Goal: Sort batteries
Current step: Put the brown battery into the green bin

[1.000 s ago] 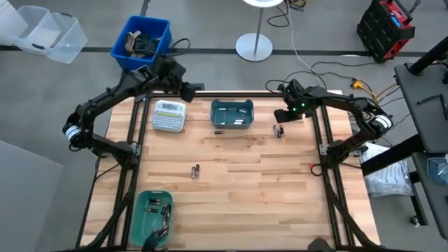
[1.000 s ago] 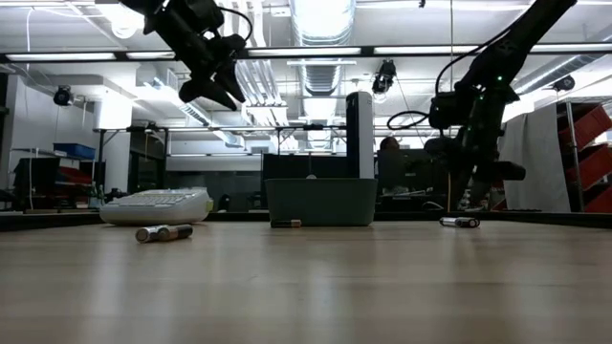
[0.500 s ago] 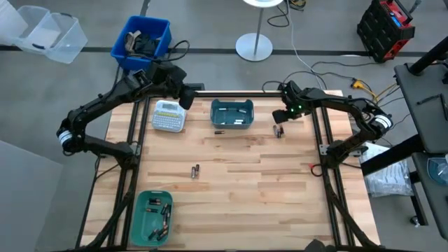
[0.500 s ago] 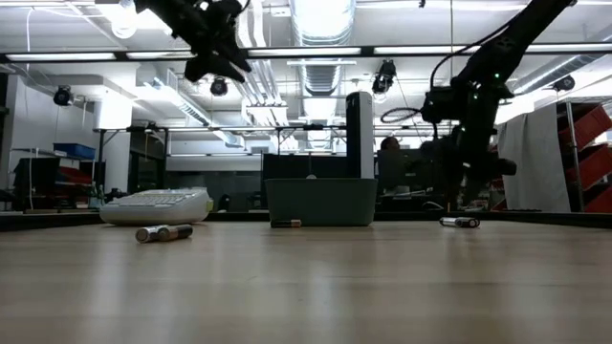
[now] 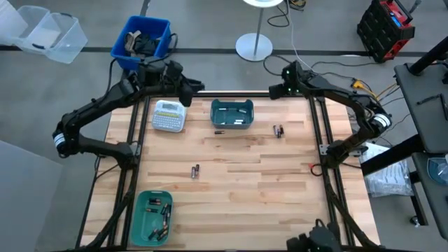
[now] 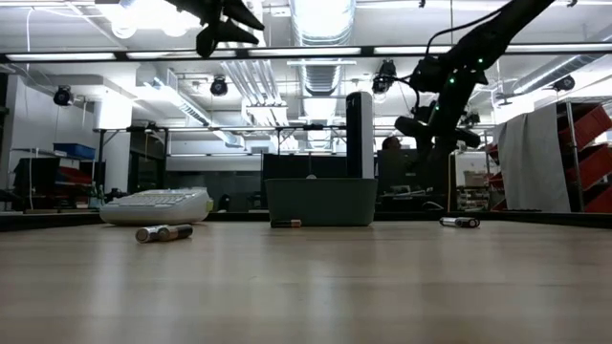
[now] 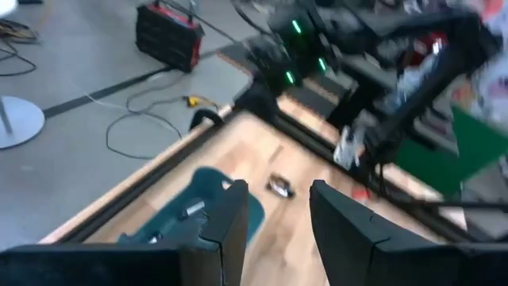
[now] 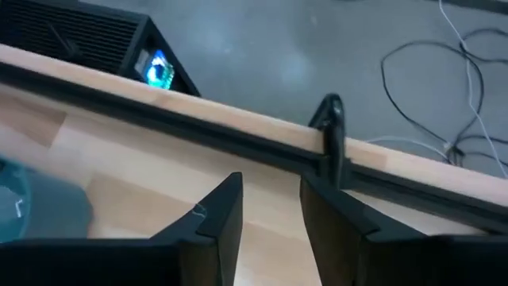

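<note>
Both hands stand released and carry nothing: the left hand (image 5: 190,87) hangs above the rear left edge, the right hand (image 5: 275,91) above the rear right edge, which we judge a waiting posture. Loose batteries lie on the worktop (image 5: 266,189): one pair (image 5: 195,170) mid-surface, one pair (image 5: 278,130) beside the rear teal bin (image 5: 232,114), others inside the front teal bin (image 5: 152,214). A label-maker (image 5: 169,115) sits rear left. Beyond, we note grey floor, a blue crate (image 5: 141,40) and cables.

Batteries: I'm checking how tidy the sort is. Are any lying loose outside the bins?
Yes. One pair lies mid-table, another right of the far teal bin, and one battery just in front of it.
</note>
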Motion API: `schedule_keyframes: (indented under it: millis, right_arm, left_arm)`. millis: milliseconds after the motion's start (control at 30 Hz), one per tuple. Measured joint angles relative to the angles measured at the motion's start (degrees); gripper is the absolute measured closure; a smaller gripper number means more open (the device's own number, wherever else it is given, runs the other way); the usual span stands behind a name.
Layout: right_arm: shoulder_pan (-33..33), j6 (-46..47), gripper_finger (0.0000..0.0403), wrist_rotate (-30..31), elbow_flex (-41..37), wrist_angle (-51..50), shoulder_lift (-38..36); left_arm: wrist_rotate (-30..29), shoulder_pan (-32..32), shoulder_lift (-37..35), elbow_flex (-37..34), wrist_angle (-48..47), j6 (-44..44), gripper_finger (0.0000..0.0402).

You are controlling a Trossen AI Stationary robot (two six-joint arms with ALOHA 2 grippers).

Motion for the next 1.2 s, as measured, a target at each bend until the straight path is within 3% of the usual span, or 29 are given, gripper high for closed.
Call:
schedule_keyframes:
  millis: [100, 267, 433, 667, 833, 967, 1200]
  right_arm:
    - [-0.3, 0.1, 0.0289, 0.0, 2.2, -4.1, 1.0]
    - [-0.2, 3.9, 0.0291, -0.2, 5.4, -19.7, 2.0]
    - [0.0, 7.6, 0.0271, -3.1, 3.6, -29.2, 2.0]
    - [4.1, 11.3, 0.0237, -8.1, -3.8, -24.9, 2.0]
    - [7.8, 14.1, 0.0222, -8.0, -7.1, -20.5, 2.0]
    - [8.4, 14.6, 0.0221, -7.6, -8.5, -15.4, 2.1]
    - [8.4, 12.4, 0.0233, -5.2, -9.0, -14.9, 4.6]
  left_arm:
    - [0.1, -1.2, 0.3, 0.0, -1.9, 3.6, 0.0285]
    - [-0.2, -1.3, 1.8, 0.0, -1.9, 9.6, 0.0285]
    - [-4.4, -1.0, 3.3, 0.0, -1.4, 15.7, 0.0285]
    - [-6.0, -0.6, 4.9, 0.0, -0.6, 18.0, 0.0285]
    - [-6.1, -0.3, 5.0, 0.0, -0.6, 17.9, 0.0285]
    - [-6.1, -0.2, 4.9, 0.0, -0.6, 17.9, 0.0285]
    - [-6.1, -0.2, 4.9, 0.0, -0.9, 17.7, 0.0285]
